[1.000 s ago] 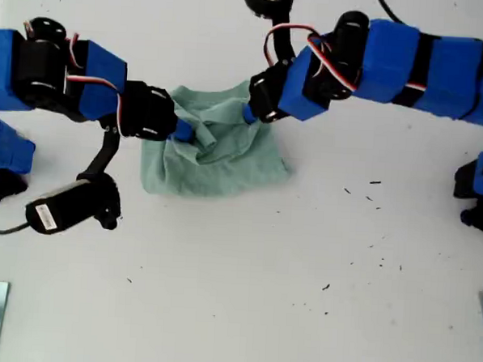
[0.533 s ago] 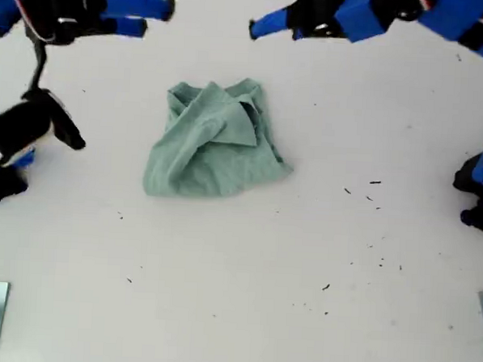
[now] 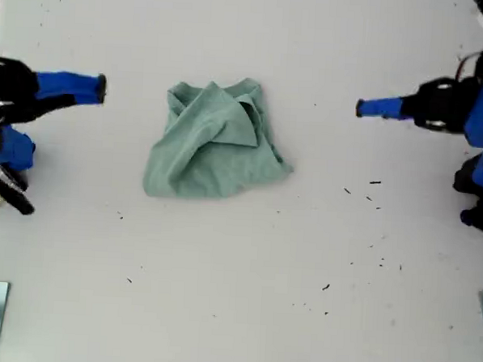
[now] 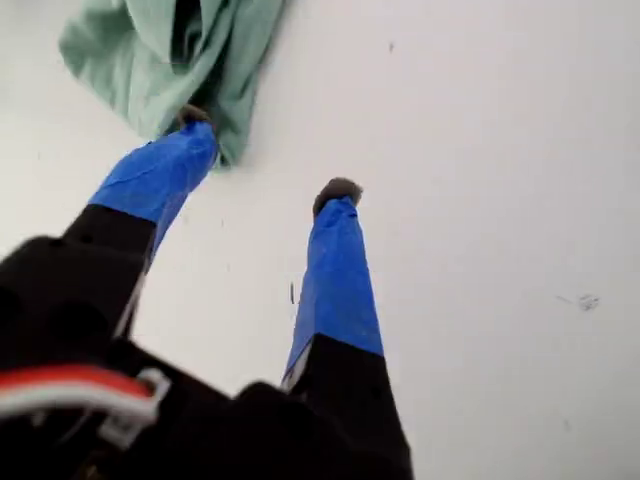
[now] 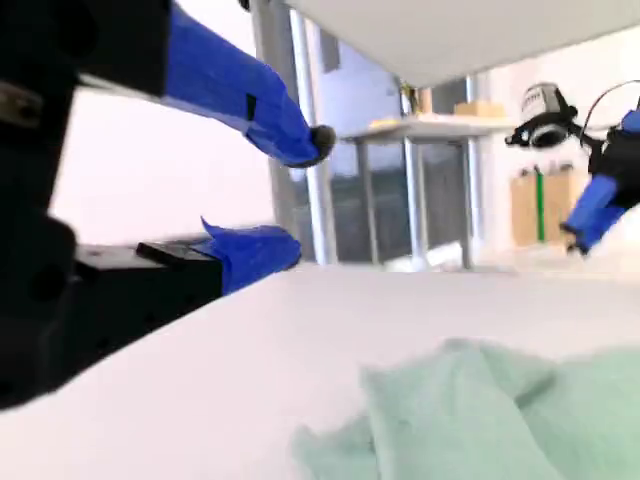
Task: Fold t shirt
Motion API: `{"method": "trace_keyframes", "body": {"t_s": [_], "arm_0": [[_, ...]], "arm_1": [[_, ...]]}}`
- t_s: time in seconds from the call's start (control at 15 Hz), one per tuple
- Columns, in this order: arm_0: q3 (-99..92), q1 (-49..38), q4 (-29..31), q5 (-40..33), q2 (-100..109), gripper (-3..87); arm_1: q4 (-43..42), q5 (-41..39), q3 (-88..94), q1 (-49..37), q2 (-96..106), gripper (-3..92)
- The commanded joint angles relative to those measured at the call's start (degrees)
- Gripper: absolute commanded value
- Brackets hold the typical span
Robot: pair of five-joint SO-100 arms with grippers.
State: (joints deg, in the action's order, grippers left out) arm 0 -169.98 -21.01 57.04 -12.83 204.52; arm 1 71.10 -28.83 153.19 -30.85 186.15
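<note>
My first gripper (image 4: 267, 152) released, blue-taped fingers (image 4: 335, 270) spread wide with only bare white table (image 4: 480, 200) between them. Both rubber tips well clear of the t shirt. Beyond those tips, the pale green shirt bunched in soft folds, flat on the tabletop. My second gripper (image 5: 305, 192) likewise released, one finger raised above the other with nothing between them, held low over the table and looking across it. Ahead of it and off to one side, the same shirt (image 5: 480, 410), wrinkled, blurred by nearness, apart from both fingers. Seen from the exterior view: the shirt (image 3: 215, 139) a crumpled, roughly square heap resting directly on the table (image 3: 244, 295), between two arms, nearer the exterior view's left. One blue pincer (image 3: 64, 86) at the exterior view's left, another (image 3: 391, 108) at the exterior view's right, both pointing inward toward the cloth, neither touching it. Which of these is first or second, not clear from the wrist views. A few dark specks (image 3: 375, 182) scattered on the table below the pincer at the exterior view's right.
</note>
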Motion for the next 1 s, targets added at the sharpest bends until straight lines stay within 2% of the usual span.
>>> {"method": "trace_keyframes", "body": {"t_s": [0.0,0.07,0.13,0.2,0.27,0.33,0.4,0.47,0.67,0.93], "arm_0": [[-5.54,7.03,3.16,7.03,2.11,8.5],[-9.23,10.02,2.20,9.32,2.11,3.7],[-12.74,12.04,0.00,8.88,2.11,6.5],[-16.00,12.92,0.53,13.54,2.11,8.4],[-15.12,13.80,2.81,13.62,1.85,10.9],[-15.12,16.52,2.81,11.69,1.93,12.1],[-15.12,18.90,2.81,11.69,1.93,12.2],[-15.12,20.83,2.81,11.69,1.93,12.2],[-15.12,24.52,2.81,11.69,1.93,12.2],[-15.12,24.79,2.81,11.69,1.93,12.2]], "arm_1": [[7.29,7.56,13.45,8.09,14.68,22.3],[8.17,11.87,18.37,11.16,14.77,22.5],[7.82,13.89,23.64,11.60,14.77,21.2],[6.94,9.93,24.08,11.78,13.97,21.1],[6.15,13.80,24.43,11.60,14.68,20.5],[6.06,10.90,24.43,10.20,14.68,20.5],[6.06,-1.05,24.43,9.32,14.68,20.4],[6.15,-17.75,24.43,9.14,14.68,20.4],[6.77,-17.23,24.17,9.40,14.68,16.6],[6.77,-17.23,24.17,9.40,14.68,16.1]]}}
